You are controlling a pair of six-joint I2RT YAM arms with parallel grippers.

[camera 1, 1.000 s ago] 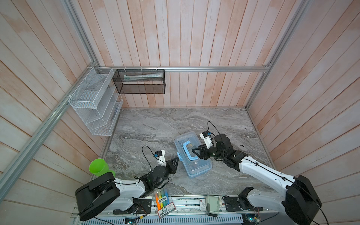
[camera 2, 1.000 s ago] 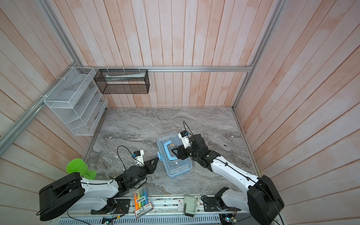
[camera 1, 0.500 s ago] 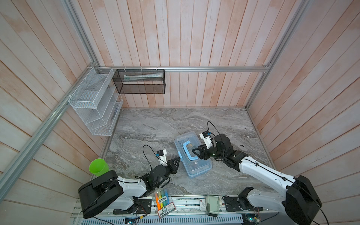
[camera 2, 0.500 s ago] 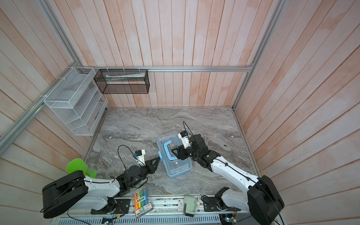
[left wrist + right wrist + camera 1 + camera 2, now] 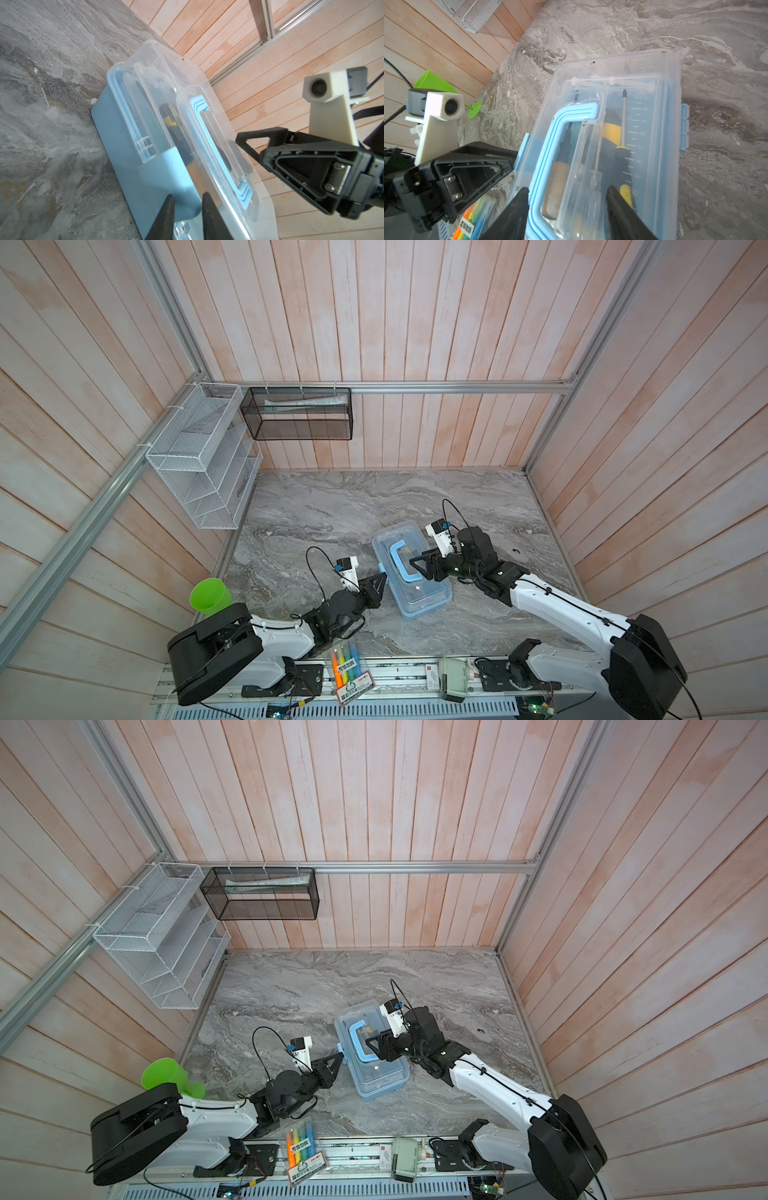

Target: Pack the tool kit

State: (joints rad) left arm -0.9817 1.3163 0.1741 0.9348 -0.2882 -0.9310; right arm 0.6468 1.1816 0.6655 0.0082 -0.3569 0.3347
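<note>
The tool kit (image 5: 419, 597) (image 5: 378, 1077) lies on the marble table with its clear lid down. Screwdrivers (image 5: 623, 128) show through the lid. My left gripper (image 5: 384, 574) (image 5: 341, 1052) (image 5: 186, 197) is at the case's left long side, its narrow jaws open at the blue latch (image 5: 166, 170) (image 5: 522, 149). My right gripper (image 5: 417, 562) (image 5: 372, 1042) (image 5: 568, 191) stands open over the lid. Its fingers sit on either side of the folded blue handle (image 5: 550, 145) (image 5: 207, 133).
A green cup (image 5: 210, 597) stands at the table's left edge behind my left arm. A pack of highlighter pens (image 5: 347, 664) lies at the front edge. A white wire rack (image 5: 199, 456) and a black mesh basket (image 5: 297, 414) hang on the walls.
My left gripper has crept slightly toward the case's latch. The right arm and the case have not moved.
</note>
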